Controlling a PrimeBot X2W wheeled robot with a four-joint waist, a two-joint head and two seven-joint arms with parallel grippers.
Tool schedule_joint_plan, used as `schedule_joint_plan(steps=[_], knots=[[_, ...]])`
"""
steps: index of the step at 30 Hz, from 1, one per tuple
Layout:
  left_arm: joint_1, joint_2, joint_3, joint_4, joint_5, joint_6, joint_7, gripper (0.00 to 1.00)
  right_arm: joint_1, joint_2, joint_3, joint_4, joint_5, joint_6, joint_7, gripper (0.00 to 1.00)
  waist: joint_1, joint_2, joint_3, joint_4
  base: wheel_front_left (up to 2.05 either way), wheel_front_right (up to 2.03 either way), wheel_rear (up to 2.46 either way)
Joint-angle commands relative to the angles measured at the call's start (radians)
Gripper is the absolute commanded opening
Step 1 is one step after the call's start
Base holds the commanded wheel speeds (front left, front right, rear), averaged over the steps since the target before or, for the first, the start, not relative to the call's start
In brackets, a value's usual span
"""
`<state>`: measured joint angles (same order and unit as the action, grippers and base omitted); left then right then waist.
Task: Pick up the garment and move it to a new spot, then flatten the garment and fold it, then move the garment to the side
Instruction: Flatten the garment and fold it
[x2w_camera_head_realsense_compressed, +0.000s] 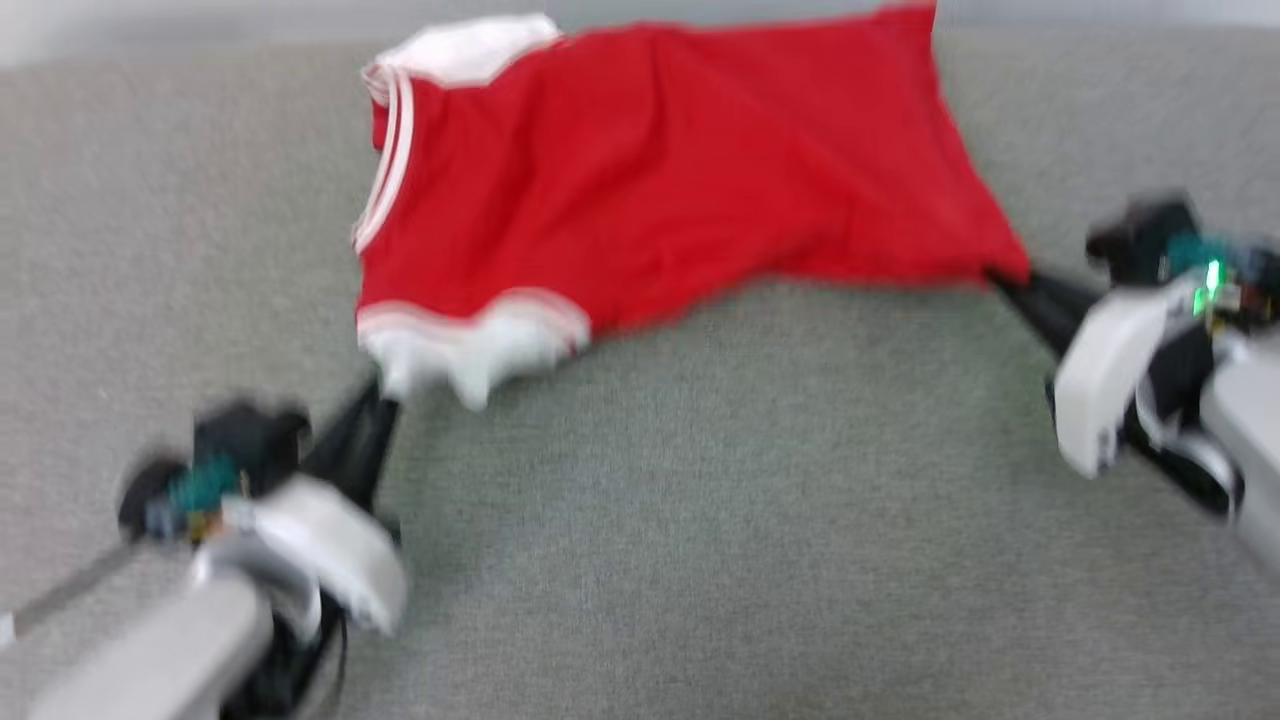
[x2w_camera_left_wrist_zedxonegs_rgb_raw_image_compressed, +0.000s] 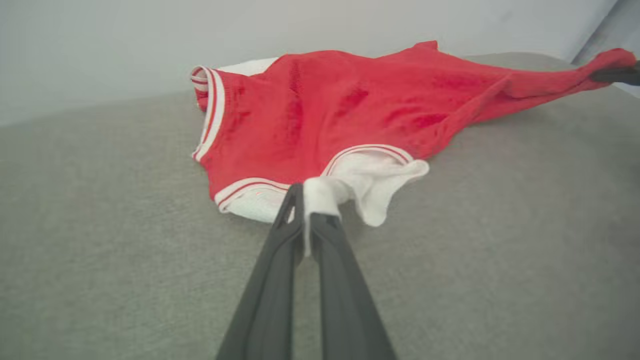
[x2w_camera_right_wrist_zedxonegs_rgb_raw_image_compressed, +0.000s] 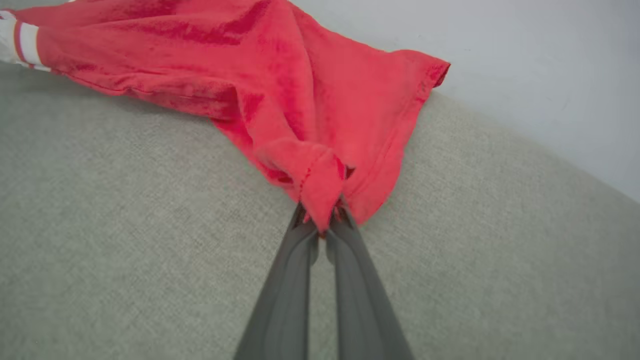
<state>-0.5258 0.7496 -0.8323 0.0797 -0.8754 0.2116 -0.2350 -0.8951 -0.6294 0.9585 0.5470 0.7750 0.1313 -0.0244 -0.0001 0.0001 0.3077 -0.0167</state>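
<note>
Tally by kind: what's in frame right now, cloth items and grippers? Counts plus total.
Shirt: 1, red with white sleeves
Grippers: 2, left gripper and right gripper, both shut on the shirt
Grey fabric surface: 1
Total: 4

head view: motion-blurred | garment: far edge seemingly cropped at top

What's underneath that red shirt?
The shirt is held over a grey cloth surface, which shows along its near edges. Anything directly beneath the red cloth is covered.
</note>
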Motion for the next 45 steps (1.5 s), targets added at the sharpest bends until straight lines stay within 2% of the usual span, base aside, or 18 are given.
schedule_joint_plan(steps=[1, 4, 11, 19, 24, 26, 33, 39, 45], knots=[[0.082, 0.019, -0.001, -0.054, -0.027, 0.039, 0.001, 0.00, 0.067, -0.023, 0.002, -0.022, 0.015, -0.001, -0.002, 0.00, 0.0001, -0.0001, -0.062, -0.010, 0.00, 0.00, 0.00], [0.214, 0.043, 0.003, -0.127, -0.069, 0.098, -0.007, 0.00, 0.168, -0.054, -0.003, -0.058, 0.031, -0.001, -0.003, 0.00, 0.0001, -0.0001, -0.095, -0.013, 0.00, 0.00, 0.00], [0.439, 0.050, 0.015, -0.195, -0.137, 0.163, -0.025, 0.00, 0.418, -0.128, -0.077, -0.132, 0.055, -0.001, -0.031, 0.00, 0.0001, -0.0001, -0.157, -0.003, 0.00, 0.00, 0.00], [0.624, 0.036, 0.054, -0.222, -0.193, 0.177, -0.030, 0.00, 0.663, -0.150, -0.179, -0.229, 0.041, -0.001, -0.006, 0.00, 0.0001, -0.0001, -0.196, -0.004, 0.00, 0.00, 0.00], [0.681, 0.033, 0.052, -0.225, -0.191, 0.169, -0.031, 0.00, 0.797, -0.148, -0.291, -0.308, 0.007, -0.001, 0.035, 0.00, 0.0001, -0.0001, -0.193, 0.001, 0.00, 0.00, 0.00], [0.678, 0.039, 0.051, -0.221, -0.169, 0.174, -0.032, 0.00, 0.832, -0.137, -0.339, -0.337, -0.010, -0.001, 0.055, 0.00, 0.0001, -0.0001, -0.186, 0.004, 0.00, 0.00, 0.00], [0.506, 0.036, 0.073, -0.196, -0.080, 0.130, -0.013, 0.00, 0.827, -0.081, -0.483, -0.445, -0.082, -0.001, 0.141, 0.00, 0.0001, -0.0001, -0.152, 0.010, 0.00, 0.00, 0.00], [0.301, 0.041, 0.085, -0.159, -0.022, 0.073, 0.051, 0.00, 0.781, -0.044, -0.590, -0.521, -0.122, -0.001, 0.207, 0.00, 0.0001, -0.0001, -0.111, 0.006, 0.00, 0.00, 0.00], [0.125, 0.044, 0.099, -0.102, 0.013, 0.012, 0.113, 0.00, 0.710, -0.028, -0.645, -0.571, -0.140, -0.001, 0.270, 0.00, 0.0001, -0.0001, -0.043, -0.010, 0.00, 0.00, 0.00]])
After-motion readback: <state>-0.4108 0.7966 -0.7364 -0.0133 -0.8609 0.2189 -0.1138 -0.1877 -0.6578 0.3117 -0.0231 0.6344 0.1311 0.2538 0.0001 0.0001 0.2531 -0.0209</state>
